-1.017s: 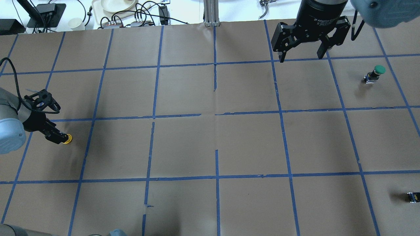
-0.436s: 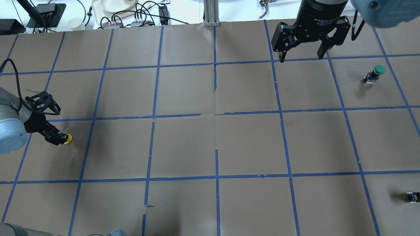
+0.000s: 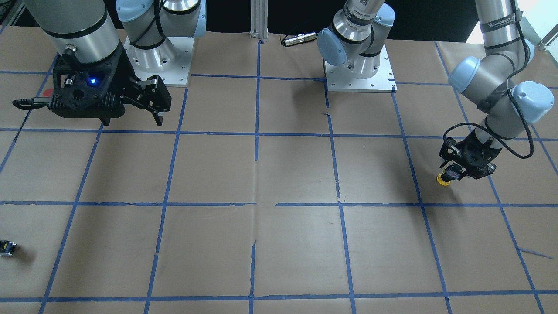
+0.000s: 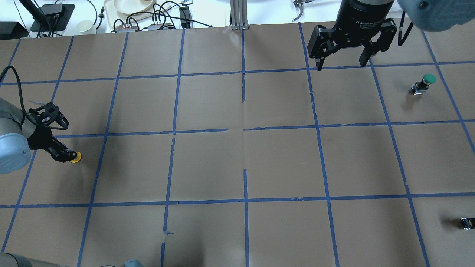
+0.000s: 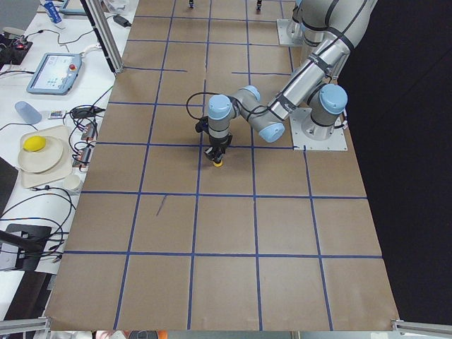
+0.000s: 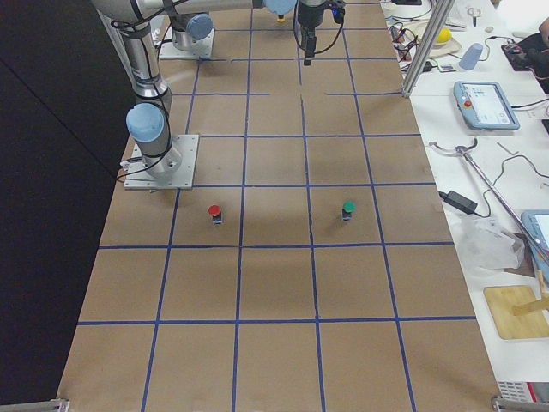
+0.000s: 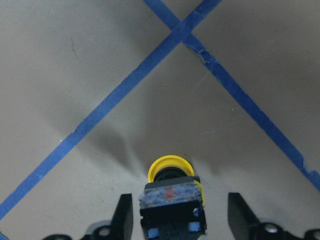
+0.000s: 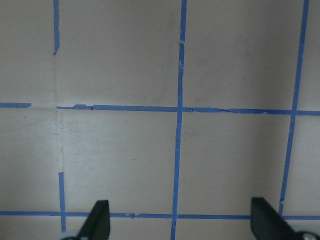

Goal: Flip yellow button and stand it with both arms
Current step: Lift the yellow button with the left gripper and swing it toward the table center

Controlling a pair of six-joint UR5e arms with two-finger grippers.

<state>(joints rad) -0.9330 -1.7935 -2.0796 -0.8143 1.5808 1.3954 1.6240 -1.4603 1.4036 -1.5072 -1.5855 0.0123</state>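
Note:
The yellow button is between my left gripper's fingers, yellow cap on the paper and grey base toward the camera. A small gap shows on each side, so the jaws are open around it and not touching. It lies at the table's left side in the overhead view, the cap poking out from the gripper. The front view shows the cap below the gripper. My right gripper is open and empty, high over the far right squares, and it also shows in the right wrist view.
A green-capped button stands at the far right. A red-capped button stands near the right arm's base. A tiny dark block with yellow specks lies at the right edge. Cables, a plate and a cup lie beyond the far edge.
My left wrist has hardly moved while the fingers stay at the yellow button. The button and the right gripper have hardly moved.

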